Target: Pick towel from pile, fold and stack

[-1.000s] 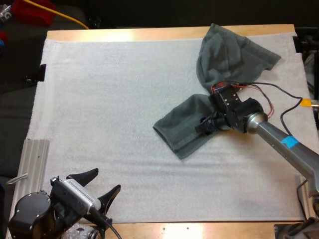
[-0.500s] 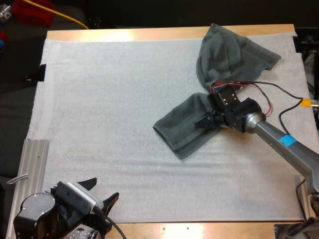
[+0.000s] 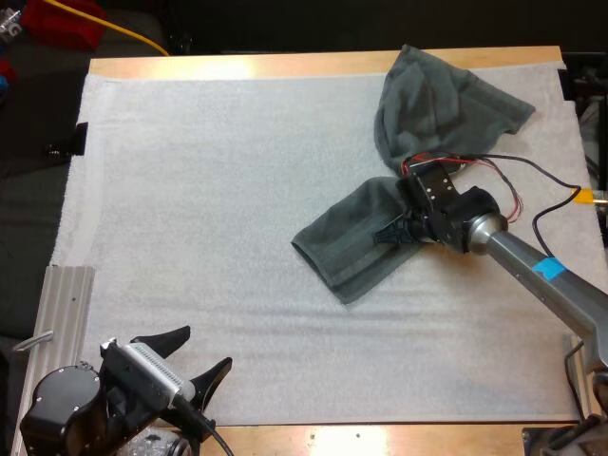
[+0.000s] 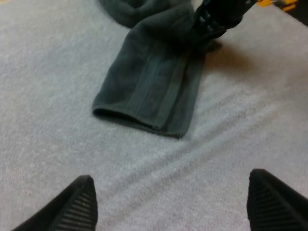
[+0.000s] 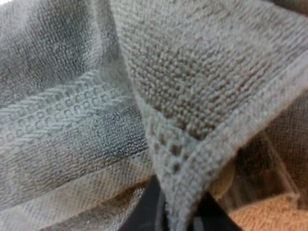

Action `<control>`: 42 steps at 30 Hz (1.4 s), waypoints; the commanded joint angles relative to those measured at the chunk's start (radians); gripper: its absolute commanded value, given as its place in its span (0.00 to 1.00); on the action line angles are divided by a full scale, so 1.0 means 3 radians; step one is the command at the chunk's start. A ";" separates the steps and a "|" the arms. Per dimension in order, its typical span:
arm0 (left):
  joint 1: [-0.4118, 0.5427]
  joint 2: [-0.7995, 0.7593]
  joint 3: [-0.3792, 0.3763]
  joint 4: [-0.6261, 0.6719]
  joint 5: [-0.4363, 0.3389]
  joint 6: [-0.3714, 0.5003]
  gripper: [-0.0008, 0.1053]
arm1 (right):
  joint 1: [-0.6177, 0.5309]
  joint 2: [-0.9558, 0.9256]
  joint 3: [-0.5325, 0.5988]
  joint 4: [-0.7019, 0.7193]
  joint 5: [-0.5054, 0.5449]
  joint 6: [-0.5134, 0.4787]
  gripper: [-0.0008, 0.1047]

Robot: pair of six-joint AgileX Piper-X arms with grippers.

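Note:
A dark grey-green towel (image 3: 347, 242) lies as a flat strip in the middle right of the mat, and more crumpled towel (image 3: 437, 104) rises behind it at the far right. My right gripper (image 3: 388, 231) is shut on the strip's upper edge. In the right wrist view a hemmed towel corner (image 5: 192, 72) is pinched between the black fingers (image 5: 144, 209). My left gripper (image 3: 190, 353) hovers open over bare mat at the near left, well short of the towel. From the left wrist, the towel strip (image 4: 149, 86) lies ahead of my own open left gripper (image 4: 175, 207), with the right gripper (image 4: 214, 19) at its far end.
The white mat (image 3: 209, 190) covers most of the wooden table. A metal rail (image 3: 66, 304) runs along the mat's near left edge. A small black clip (image 3: 71, 142) sits at the mat's left side.
My right gripper has closed its fingers on the towel's edge. The left arm dipped slightly toward the near edge and came back; its jaws stayed open.

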 commanded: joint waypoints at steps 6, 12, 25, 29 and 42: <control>-0.0011 0.0008 -0.0005 -0.0197 0.0024 -0.0032 0.60 | -0.0007 -0.0292 -0.0019 0.0008 -0.0168 0.0016 0.01; -0.0011 0.0008 -0.0005 -0.0198 0.0024 -0.0032 0.60 | -0.0007 -0.0532 -0.0069 0.0160 -0.0481 0.0043 0.01; -0.0011 0.0008 -0.0005 -0.0198 0.0024 -0.0032 0.60 | 0.0133 -0.0968 -0.0878 0.1111 -0.1384 0.0065 0.01; -0.0011 0.0008 -0.0005 -0.0198 0.0035 -0.0032 0.60 | 0.0317 -0.0990 -0.1170 0.1156 -0.1392 0.0161 0.01; -0.0011 0.0008 -0.0005 -0.0198 0.0097 -0.0032 0.60 | 0.0919 -0.0990 -0.1573 0.0751 -0.1375 0.0425 0.01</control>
